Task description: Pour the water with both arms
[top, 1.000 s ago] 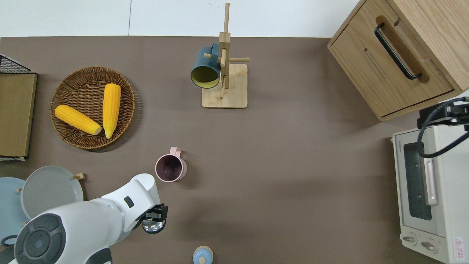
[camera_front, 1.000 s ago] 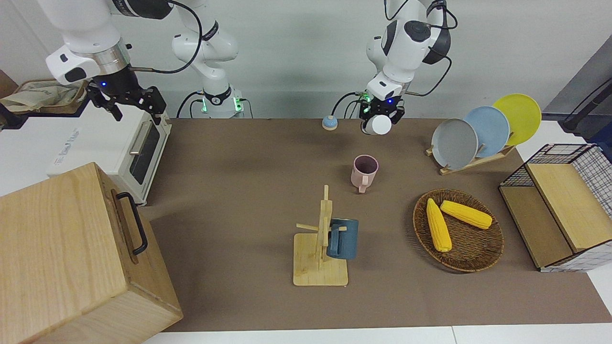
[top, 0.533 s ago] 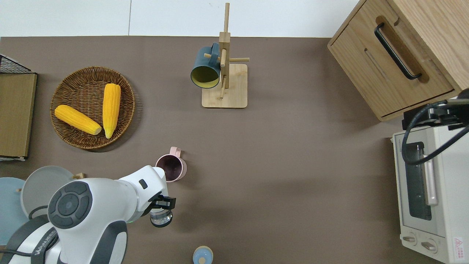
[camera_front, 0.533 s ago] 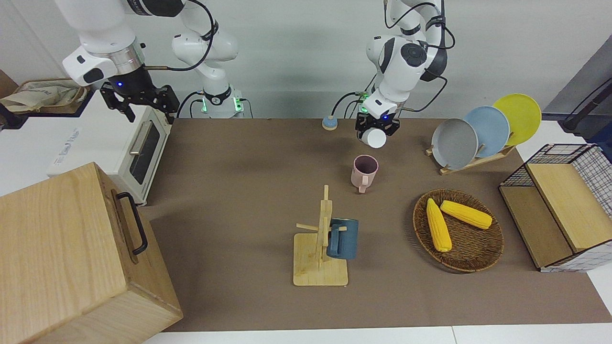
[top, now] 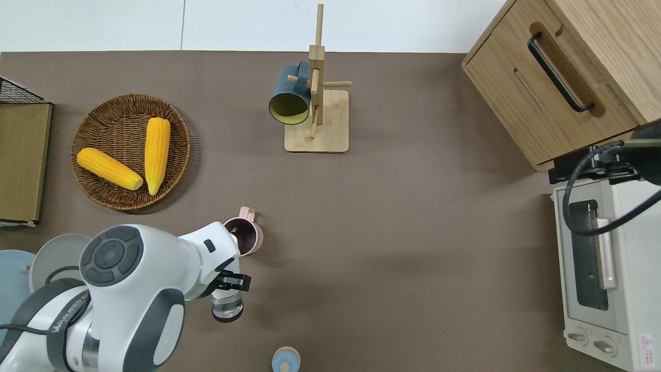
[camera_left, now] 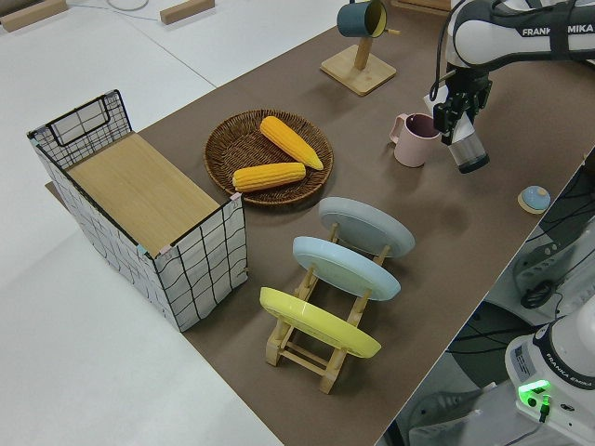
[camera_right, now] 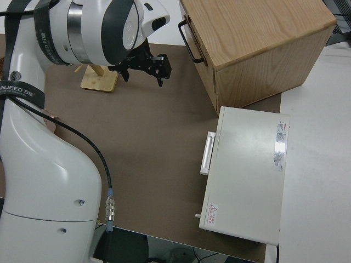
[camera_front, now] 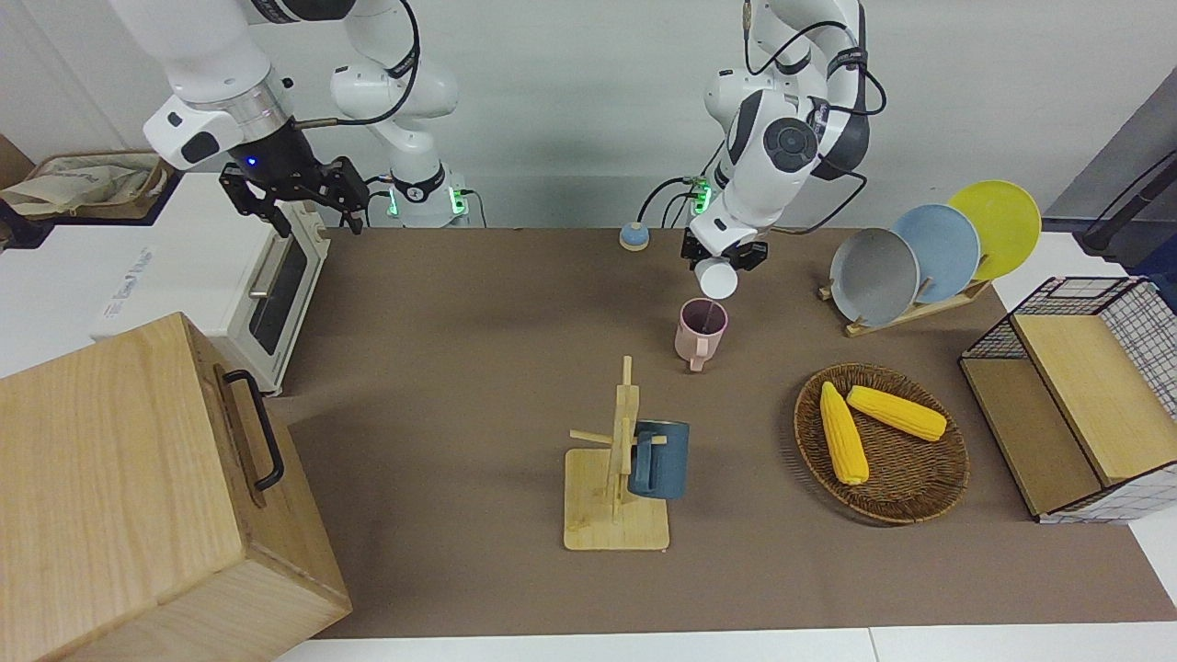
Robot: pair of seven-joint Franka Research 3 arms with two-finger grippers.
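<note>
Front view: my left claw (camera_front: 719,260) is clamped on a clear bottle (camera_front: 716,278), which is tilted with its white top toward this camera and its mouth next to the rim of the pink mug (camera_front: 702,332) on the brown desk (camera_front: 478,368). A small blue cap (camera_front: 633,236) sits on the desk nearer to the robots than the mug. My right claw (camera_front: 296,196) is up in the air with its fingers apart and nothing between them, by the white toaster oven (camera_front: 267,280)

Overhead view: the left claw (top: 231,282) holds the bottle (top: 226,306) just nearer to the robots than the mug (top: 242,236), and the arm hides part of the mug's rim. The right claw (top: 588,169) is over the gap between the oven (top: 604,268) and the wooden cabinet (top: 563,77). Farther from the robots, a blue mug (top: 289,98) hangs on a wooden mug tree (top: 316,103), and a wicker basket (top: 90,181) holds two corn cobs (top: 155,152)

Left side view: the bottle (camera_left: 468,150) slants down from the left claw (camera_left: 456,116) beside the pink mug (camera_left: 413,139); I cannot tell whether water is running

Right side view: the right claw (camera_right: 143,68) hangs open over bare desk near the cabinet (camera_right: 258,44)
</note>
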